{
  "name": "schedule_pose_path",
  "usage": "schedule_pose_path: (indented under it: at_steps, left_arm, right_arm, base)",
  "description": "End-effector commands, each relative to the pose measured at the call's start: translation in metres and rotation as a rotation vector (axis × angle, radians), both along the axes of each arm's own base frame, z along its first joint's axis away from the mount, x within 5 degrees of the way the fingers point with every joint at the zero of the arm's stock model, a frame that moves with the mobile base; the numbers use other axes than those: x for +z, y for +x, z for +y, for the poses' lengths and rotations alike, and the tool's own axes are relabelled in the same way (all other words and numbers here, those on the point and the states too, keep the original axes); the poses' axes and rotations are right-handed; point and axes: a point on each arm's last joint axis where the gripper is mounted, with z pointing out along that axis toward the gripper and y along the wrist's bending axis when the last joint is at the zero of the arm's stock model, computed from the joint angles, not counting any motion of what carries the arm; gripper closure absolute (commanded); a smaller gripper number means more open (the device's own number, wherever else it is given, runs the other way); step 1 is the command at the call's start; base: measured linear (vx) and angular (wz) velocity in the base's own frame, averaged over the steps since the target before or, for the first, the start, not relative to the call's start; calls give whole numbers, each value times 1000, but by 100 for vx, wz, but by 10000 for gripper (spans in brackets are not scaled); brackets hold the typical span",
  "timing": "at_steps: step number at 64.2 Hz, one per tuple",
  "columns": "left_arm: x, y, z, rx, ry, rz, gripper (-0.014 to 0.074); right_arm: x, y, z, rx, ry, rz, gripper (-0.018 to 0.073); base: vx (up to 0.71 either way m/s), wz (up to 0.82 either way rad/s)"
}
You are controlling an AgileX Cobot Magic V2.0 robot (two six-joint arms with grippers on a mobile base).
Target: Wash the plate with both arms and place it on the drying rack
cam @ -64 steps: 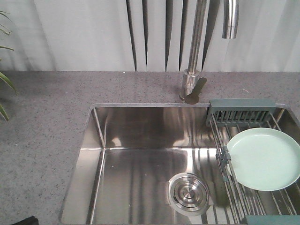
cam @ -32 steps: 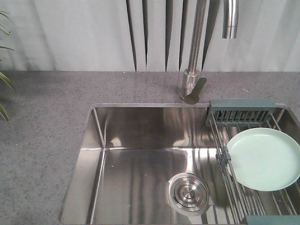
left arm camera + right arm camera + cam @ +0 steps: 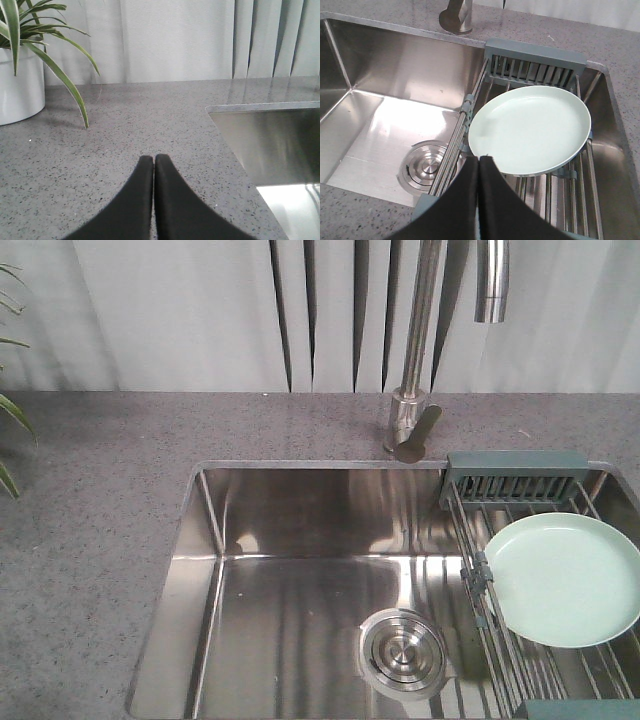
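Note:
The pale mint-green plate (image 3: 562, 578) (image 3: 530, 130) lies flat on the steel rods of the drying rack (image 3: 512, 658) (image 3: 570, 200), which spans the right side of the sink. The rack's slotted grey-green caddy (image 3: 515, 480) (image 3: 535, 60) sits behind the plate. My right gripper (image 3: 479, 159) is shut and empty, its tips hovering at the plate's near-left rim above the rack's front bar. My left gripper (image 3: 153, 157) is shut with nothing in it, above the grey countertop left of the sink. Neither gripper shows in the front view.
The steel sink (image 3: 200, 570) (image 3: 350, 60) has a round drain (image 3: 402, 652) (image 3: 425, 166) beside the rack. A tall faucet (image 3: 418, 350) stands behind it on the speckled countertop (image 3: 100, 490) (image 3: 125, 120). A potted plant in a white pot (image 3: 20, 87) stands far left.
A dark part at the bottom-left corner of the front view one second ago has gone out of frame. The plate and rack have not moved.

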Motion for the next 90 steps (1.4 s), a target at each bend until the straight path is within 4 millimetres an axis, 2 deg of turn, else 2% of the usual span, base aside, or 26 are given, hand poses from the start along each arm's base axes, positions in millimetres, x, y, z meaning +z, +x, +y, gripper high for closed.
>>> schedule_pose_path:
  at_steps: [1,72,77,83,90]
  left_arm:
    - [0,0,1,8,-12,-68,601]
    - [0,0,1,8,-12,-67,601]
    - [0,0,1,8,-12,-67,601]
    - [0,0,1,8,-12,-67,601]
    - [0,0,1,8,-12,-67,601]
  right_arm:
    - [14,2,-1,-14,10,-82,569]
    - [14,3,-1,-18,10,-88,569]
    - [9,7,-2,-30,9,-113,569]
    - [-11,16,-5,-71,16,-151,569]
    - [-36,17,-8,-117,46,-171,569]
  base:
    - [0,0]
    - [0,0]
    - [0,0]
    - [0,0]
    - [0,0]
